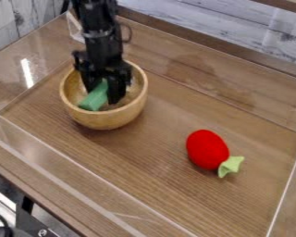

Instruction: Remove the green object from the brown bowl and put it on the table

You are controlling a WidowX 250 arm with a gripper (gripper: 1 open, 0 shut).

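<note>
Surface (pixel 151 176): dark brown wood grain, faint glare. Clear acrylic walls (pixel 21 42) around its edges. Beyond, upper right: pale whitewashed plank wall (pixel 255 32). Lighting soft, even.

Green object (pixel 97 96), light-brown bowl (pixel 129 113), red toy (pixel 207 148).
</note>
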